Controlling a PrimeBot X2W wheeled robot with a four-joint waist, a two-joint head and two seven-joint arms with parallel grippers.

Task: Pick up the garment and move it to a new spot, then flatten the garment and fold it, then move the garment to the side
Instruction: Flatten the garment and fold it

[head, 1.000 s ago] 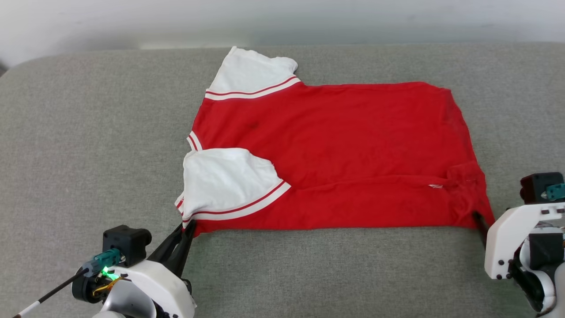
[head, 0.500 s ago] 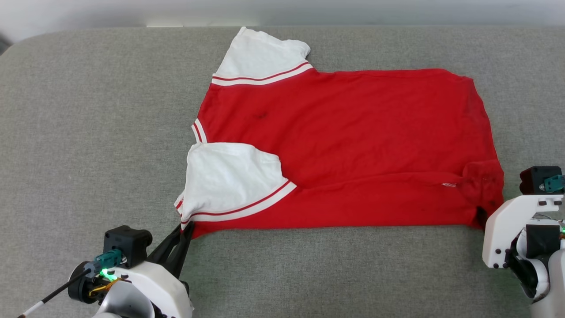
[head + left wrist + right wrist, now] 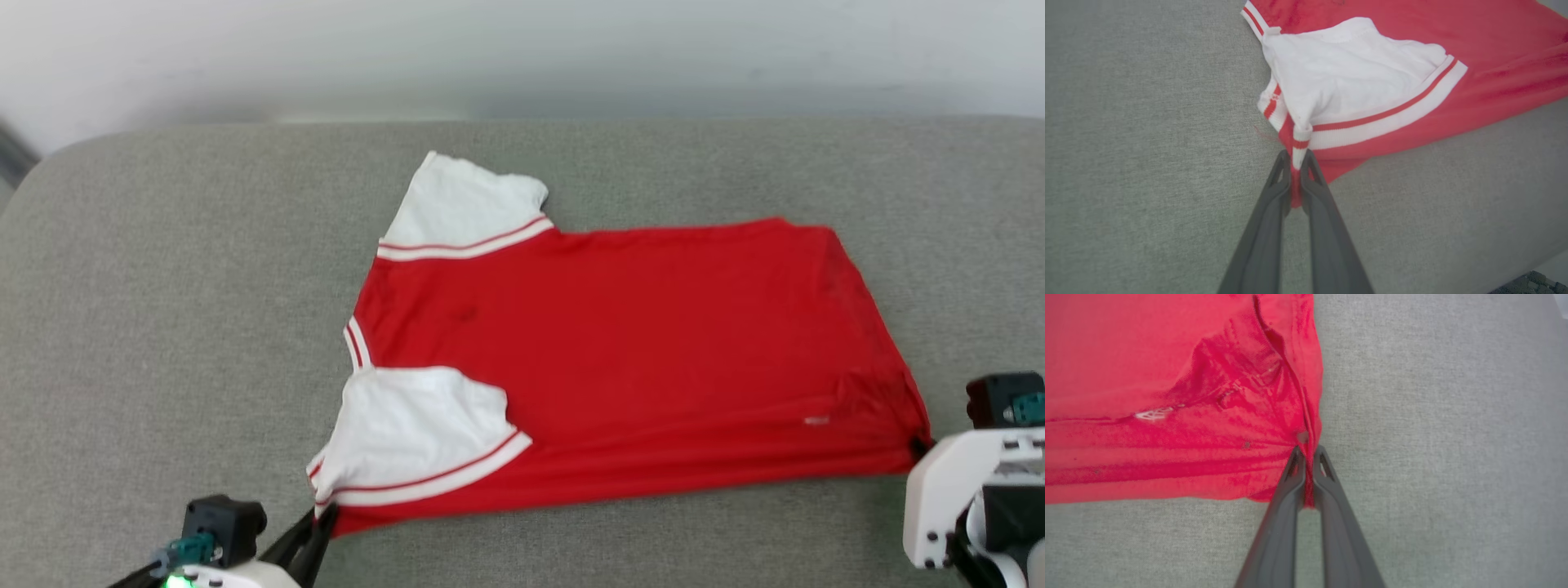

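While the left tool [image 3: 1296, 158] clamps the striped near-left corner of the garment [image 3: 637, 351], the right tool [image 3: 1309, 454] is closed on its near-right hem corner. Between them it lies spread on the grey upholstered surface [image 3: 163, 286], near white sleeve [image 3: 408, 425] folded onto the red body, far white sleeve [image 3: 461, 204] flat beyond.

Bright, diffuse, even light across the grey cushion [image 3: 163, 327], thin shadow under the garment [image 3: 620, 343] along its near edge, head view softly blurred throughout (the pale wall [image 3: 522, 57] most of all), wrist views hazy, reds oversaturated.
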